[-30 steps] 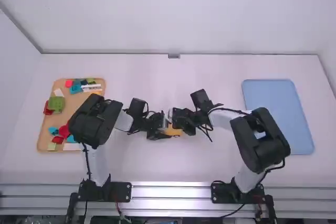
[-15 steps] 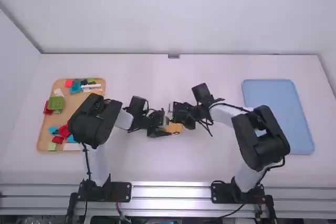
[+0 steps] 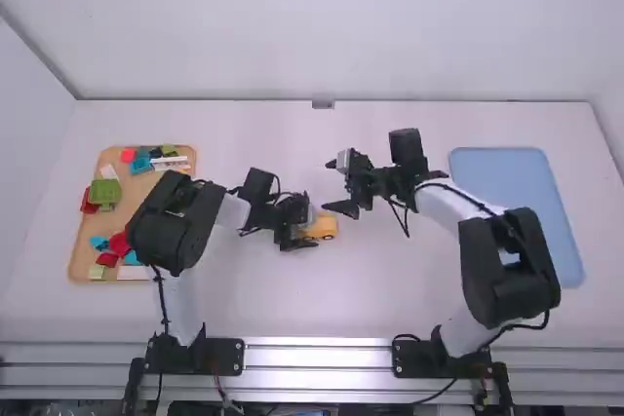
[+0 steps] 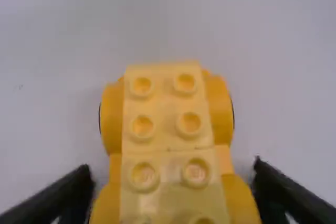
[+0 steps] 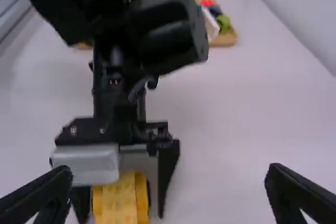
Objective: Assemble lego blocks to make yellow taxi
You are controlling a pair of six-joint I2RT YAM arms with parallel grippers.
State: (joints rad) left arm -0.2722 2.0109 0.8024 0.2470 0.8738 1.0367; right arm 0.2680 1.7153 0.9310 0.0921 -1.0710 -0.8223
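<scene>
A wooden tray lies on the left of the white worktop, holding loose pieces. Toward its left side are a white piece, a green block and, partly under that block, a red piece. Nearer the arms' bases, a light green block and another red piece lie in the tray, and along its far edge are a teal block and a long white piece.

The left arm stands just to the right, partly hiding the tray, and reaches inward. Its left gripper is at the yellow taxi, near the middle of the worktop; I cannot tell whether it grasps the taxi or only surrounds it. The taxi is upright, with rounded fenders on both sides and a paler studded top, where two sections meet at a crosswise seam. Whether it touches the worktop is unclear.

Farther right, the right gripper is released, its fingers wide apart with nothing between them, near the taxi but clear of it. The right arm extends back from there, passing in front of part of the blue tray on the right of the worktop.
</scene>
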